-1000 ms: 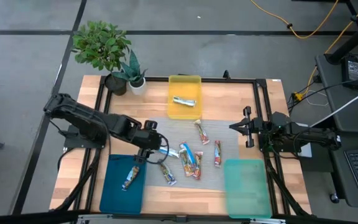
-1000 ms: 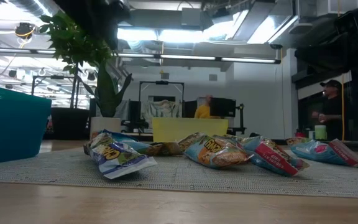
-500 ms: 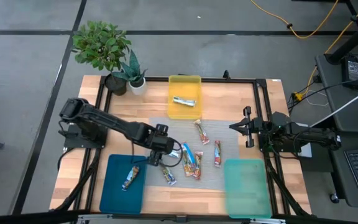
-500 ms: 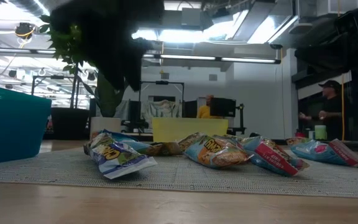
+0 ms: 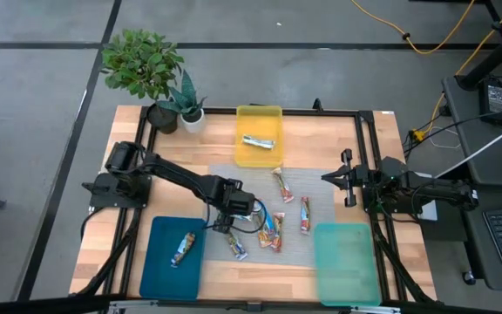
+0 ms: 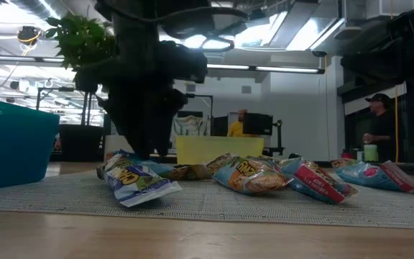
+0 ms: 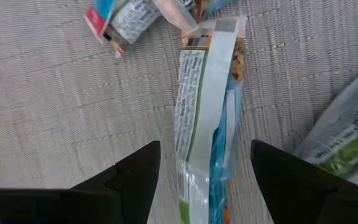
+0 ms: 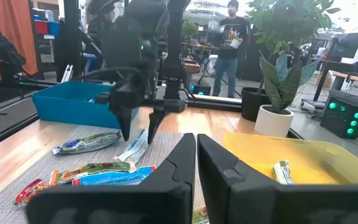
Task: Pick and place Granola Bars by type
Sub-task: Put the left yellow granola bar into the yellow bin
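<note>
Several granola bars lie on the grey mat. My left gripper hangs open, pointing down, low over a white, green and blue bar, with one finger on each side of the bar's near end. That bar lies flat on the mat. Other bars lie to its right: a blue-and-orange one, a red one, another, and one nearer the front. One bar lies in the blue tray, one in the yellow tray. My right gripper waits shut at the table's right.
An empty-looking teal tray stands at the front right of the mat. Two potted plants stand at the far left corner. A black frame runs round the table. People show in the room beyond.
My left gripper has come down and gone toward the table's right edge, from the blue tray's right rim to just over the bars on the mat. It has stayed open. No bar has moved.
</note>
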### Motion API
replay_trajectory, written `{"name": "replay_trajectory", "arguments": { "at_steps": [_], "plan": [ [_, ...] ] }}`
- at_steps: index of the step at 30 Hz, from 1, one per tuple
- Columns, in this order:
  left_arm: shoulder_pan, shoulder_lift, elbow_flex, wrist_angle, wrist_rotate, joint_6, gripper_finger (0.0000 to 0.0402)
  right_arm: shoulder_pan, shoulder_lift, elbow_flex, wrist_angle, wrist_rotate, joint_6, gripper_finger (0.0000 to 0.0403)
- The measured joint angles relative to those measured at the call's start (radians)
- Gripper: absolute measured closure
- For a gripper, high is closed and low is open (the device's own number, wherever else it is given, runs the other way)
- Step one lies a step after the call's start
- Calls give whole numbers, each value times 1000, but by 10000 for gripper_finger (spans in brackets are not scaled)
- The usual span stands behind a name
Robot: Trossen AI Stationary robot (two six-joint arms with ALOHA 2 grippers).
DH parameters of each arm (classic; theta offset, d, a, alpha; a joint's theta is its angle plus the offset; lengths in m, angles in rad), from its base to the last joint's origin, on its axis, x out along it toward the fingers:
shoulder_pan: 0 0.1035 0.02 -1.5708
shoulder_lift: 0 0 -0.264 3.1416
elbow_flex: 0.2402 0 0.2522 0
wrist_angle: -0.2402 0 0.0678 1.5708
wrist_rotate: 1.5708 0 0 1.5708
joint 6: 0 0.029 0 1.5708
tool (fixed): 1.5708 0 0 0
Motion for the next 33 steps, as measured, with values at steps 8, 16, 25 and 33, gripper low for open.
{"name": "replay_trajectory", "arguments": {
  "at_steps": [8, 16, 25, 33],
  "plan": [
    [10, 68, 1, 27, 53, -6, 161, 0, 0, 0, 0, 0, 0, 381],
    [16, 87, 3, 28, 68, -22, 169, 0, 0, 0, 0, 0, 0, 381],
    [19, 88, 3, 24, 89, -38, 246, 0, 0, 0, 0, 0, 0, 381],
    [20, 52, -2, -8, 96, -54, 327, 0, 0, 0, 0, 0, 0, 381]
  ]
}}
